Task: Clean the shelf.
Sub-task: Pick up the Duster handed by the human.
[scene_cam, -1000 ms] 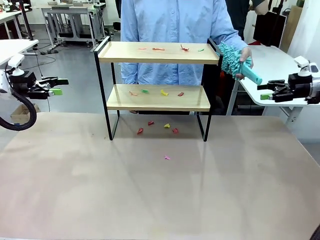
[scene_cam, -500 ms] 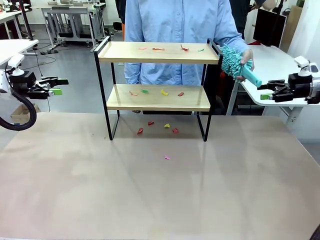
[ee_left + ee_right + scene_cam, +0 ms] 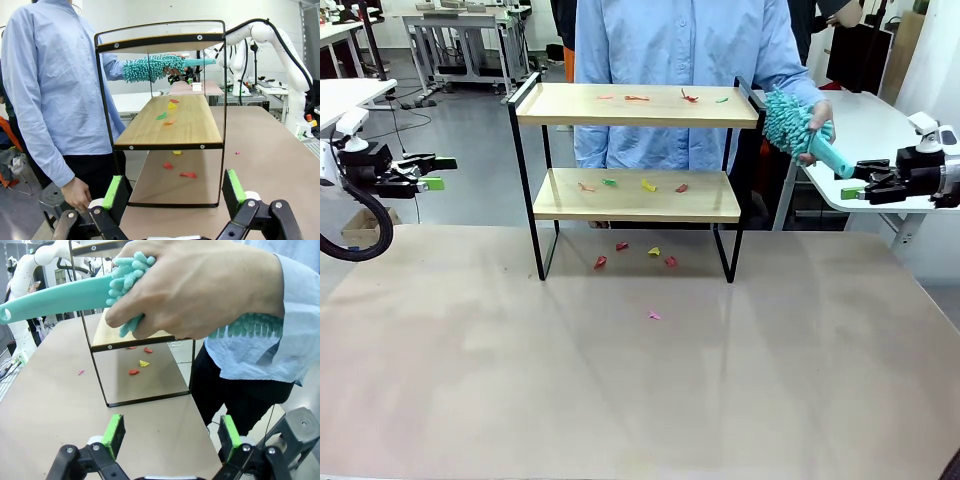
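The table (image 3: 640, 400) fills the lower half of the front view. A person (image 3: 680, 40) stands behind it at top centre. The shelf (image 3: 560, 200) stands mid-frame on the table's far part, just in front of the person.

At upper right the person's hand (image 3: 820, 125) holds a teal duster (image 3: 785, 118) by its fluffy head. Its handle points at the right gripper (image 3: 844, 184), just beside it at the right edge, jaws spread and empty. The left gripper (image 3: 442, 172) at the left edge is also spread and empty, well apart from the shelf. Scraps (image 3: 642, 185) lie on both boards and on the table beneath.

This looks like the handover, with no sweeping begun. Next, the right gripper should take the handle, clear of the hand.
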`<state>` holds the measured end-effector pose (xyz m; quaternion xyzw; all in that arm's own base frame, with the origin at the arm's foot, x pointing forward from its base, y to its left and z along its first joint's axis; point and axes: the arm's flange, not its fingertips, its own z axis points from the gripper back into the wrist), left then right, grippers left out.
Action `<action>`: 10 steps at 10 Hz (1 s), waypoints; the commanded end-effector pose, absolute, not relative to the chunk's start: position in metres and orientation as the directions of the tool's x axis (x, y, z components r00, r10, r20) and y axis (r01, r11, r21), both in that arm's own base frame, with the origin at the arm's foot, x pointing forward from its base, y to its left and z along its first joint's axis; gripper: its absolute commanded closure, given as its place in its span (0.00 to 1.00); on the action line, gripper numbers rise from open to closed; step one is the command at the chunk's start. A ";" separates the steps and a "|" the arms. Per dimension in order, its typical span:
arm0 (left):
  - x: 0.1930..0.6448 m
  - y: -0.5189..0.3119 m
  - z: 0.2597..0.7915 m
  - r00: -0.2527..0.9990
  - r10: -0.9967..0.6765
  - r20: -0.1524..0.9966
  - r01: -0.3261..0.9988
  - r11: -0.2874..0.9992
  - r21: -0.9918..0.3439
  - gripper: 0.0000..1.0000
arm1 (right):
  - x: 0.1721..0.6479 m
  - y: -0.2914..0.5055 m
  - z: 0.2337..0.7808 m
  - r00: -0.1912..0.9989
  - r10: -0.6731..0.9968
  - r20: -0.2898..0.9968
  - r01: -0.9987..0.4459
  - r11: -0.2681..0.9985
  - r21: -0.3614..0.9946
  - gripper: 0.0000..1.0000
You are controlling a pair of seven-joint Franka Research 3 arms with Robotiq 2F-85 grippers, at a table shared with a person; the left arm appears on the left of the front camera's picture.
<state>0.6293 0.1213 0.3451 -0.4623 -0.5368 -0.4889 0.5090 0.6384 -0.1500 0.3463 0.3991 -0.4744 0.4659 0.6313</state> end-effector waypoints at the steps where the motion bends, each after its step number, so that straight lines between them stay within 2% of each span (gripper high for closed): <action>1: 0.630 0.121 0.346 -0.056 -0.008 0.998 0.994 0.098 0.057 0.00 | 0.639 -0.150 0.348 0.113 0.211 0.971 -0.967 0.249 0.058 0.00; 3: 0.630 0.121 0.346 -0.056 -0.008 0.998 0.994 0.098 0.057 0.00 | 0.638 -0.150 0.346 0.116 0.210 0.971 -0.967 0.247 0.062 0.00; 5: 0.630 0.121 0.346 -0.056 -0.008 0.998 0.994 0.098 0.057 0.00 | 0.626 -0.150 0.382 0.267 0.251 0.930 -0.936 0.298 0.188 0.00; 7: 0.630 0.121 0.346 -0.056 -0.008 0.998 0.994 0.098 0.057 0.00 | 0.614 -0.146 0.436 0.391 0.325 0.861 -0.875 0.421 0.238 0.00; 8: 0.630 0.121 0.346 -0.056 -0.008 0.998 0.994 0.098 0.057 0.00 | 0.609 -0.140 0.461 0.482 0.326 0.813 -0.818 0.501 0.284 0.00; 10: 0.630 0.121 0.346 -0.056 -0.008 0.998 0.994 0.098 0.057 0.00 | 0.597 -0.122 0.505 0.621 0.324 0.713 -0.679 0.677 0.284 0.00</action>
